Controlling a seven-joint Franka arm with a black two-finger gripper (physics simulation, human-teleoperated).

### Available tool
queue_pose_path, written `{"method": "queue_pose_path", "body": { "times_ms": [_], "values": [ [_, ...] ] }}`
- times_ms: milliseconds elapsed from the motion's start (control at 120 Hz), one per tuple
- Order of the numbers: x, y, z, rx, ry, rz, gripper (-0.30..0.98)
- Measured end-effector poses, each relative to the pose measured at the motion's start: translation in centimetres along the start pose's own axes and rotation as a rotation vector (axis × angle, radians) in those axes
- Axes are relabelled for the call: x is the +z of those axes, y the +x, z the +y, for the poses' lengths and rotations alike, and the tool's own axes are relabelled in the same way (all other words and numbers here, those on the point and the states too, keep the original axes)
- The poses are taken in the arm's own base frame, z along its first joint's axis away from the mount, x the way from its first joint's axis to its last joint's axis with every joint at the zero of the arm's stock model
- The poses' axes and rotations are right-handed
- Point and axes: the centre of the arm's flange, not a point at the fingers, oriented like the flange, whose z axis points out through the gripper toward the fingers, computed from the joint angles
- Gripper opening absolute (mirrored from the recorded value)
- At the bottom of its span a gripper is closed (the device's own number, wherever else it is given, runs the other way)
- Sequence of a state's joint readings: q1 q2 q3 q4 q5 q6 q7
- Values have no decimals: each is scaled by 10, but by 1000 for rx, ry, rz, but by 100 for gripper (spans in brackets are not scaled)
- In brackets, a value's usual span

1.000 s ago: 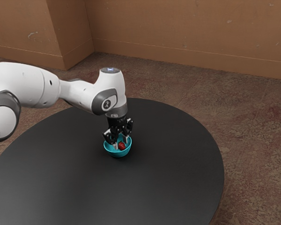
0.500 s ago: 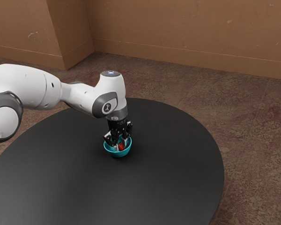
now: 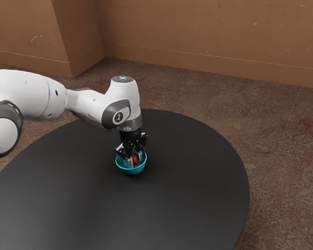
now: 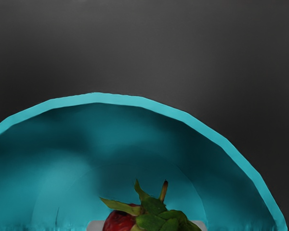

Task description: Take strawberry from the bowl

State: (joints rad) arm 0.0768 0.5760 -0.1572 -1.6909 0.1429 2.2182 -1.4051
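The turquoise bowl [image 3: 131, 171] sits on the round black table [image 3: 193, 192], its base well apart from the curved table edge toward the exterior view's right. Tabletop stretches around the bowl on every side. The bowl's rim [image 4: 183, 115] curves about the strawberry [image 4: 120, 222], leaving a broad gap on the side that the wrist view shows. The gripper [image 3: 135, 161] points down into the bowl, its two fingers [image 3: 129, 162] drawn in against the strawberry from opposite sides. The fruit is within the bowl, leaves up; whether it touches the bowl's floor, one cannot tell. Counted: one bowl, one strawberry, one table, one arm [image 3: 31, 94].
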Motion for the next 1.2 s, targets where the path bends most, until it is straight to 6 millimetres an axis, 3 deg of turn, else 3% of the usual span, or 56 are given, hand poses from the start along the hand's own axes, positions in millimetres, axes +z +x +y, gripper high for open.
{"method": "queue_pose_path", "body": {
  "times_ms": [100, 167, 300, 458, 533, 658, 875, 925, 1025, 1108, 1200],
  "values": [
    [-30, -4, -8, 4, -29, 16, 12],
    [-57, -20, -12, 24, -57, 26, 11],
    [-68, -82, -3, 110, -76, 20, 11],
    [-49, -185, 23, 247, -77, -32, 11],
    [-45, -220, 31, 287, -87, -56, 11],
    [-40, -230, 34, 289, -90, -68, 13],
    [-46, -227, 34, 281, -106, -62, 48],
    [-76, -243, 28, 302, -129, -63, 52],
    [-160, -308, -5, 384, -136, -127, 58],
    [-243, -341, -48, 411, -171, -100, 62],
    [-300, -363, -92, 399, -177, -35, 64]
  ]
}}
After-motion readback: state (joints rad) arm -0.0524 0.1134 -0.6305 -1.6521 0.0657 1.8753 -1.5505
